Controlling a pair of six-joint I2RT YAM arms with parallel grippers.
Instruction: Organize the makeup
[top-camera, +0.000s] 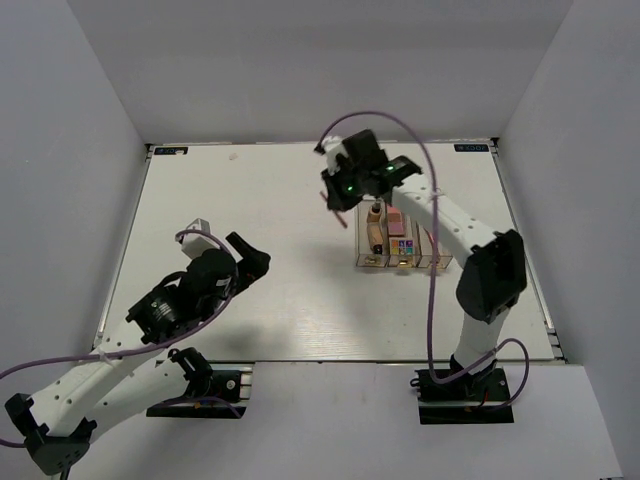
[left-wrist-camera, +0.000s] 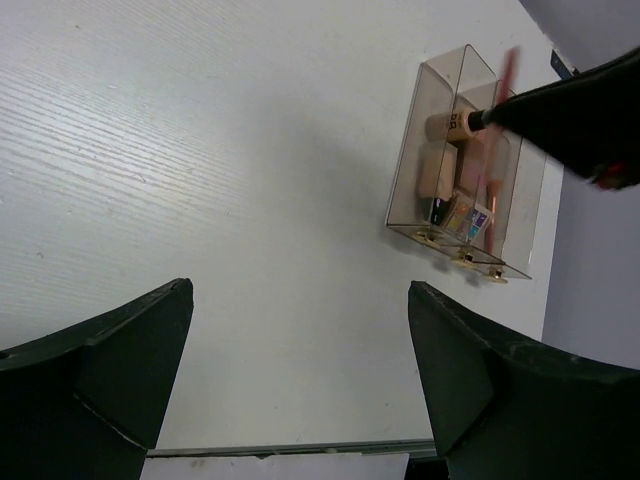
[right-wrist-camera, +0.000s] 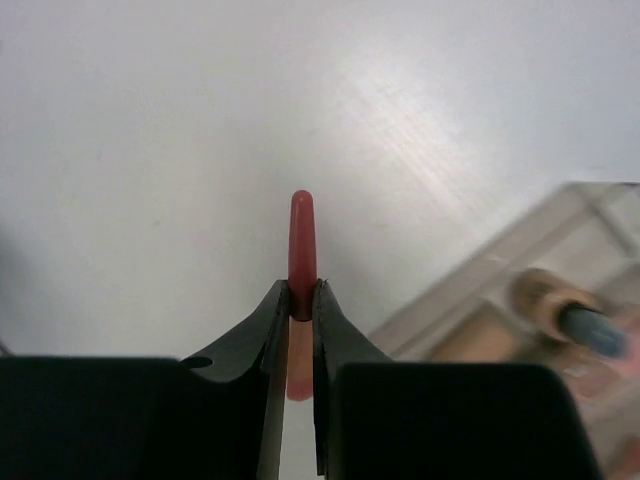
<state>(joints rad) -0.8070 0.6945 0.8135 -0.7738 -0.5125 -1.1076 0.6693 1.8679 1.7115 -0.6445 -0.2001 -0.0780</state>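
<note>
Left gripper (top-camera: 252, 262): hovering over the bare table (top-camera: 240, 190), fingers spread wide and holding nothing, probably parked clear of the work.
Thin pink stick (right-wrist-camera: 302, 235): hanging in the air just beside the clear box (left-wrist-camera: 408, 160), tip poking past the fingers.
Right gripper (right-wrist-camera: 302, 295): pinching the stick tight so it can be laid in flat.
Clear box: already housing the tan bottle (left-wrist-camera: 450, 125) and the palettes (left-wrist-camera: 462, 215). The blurred wrist view is not showing which compartment is next.
</note>
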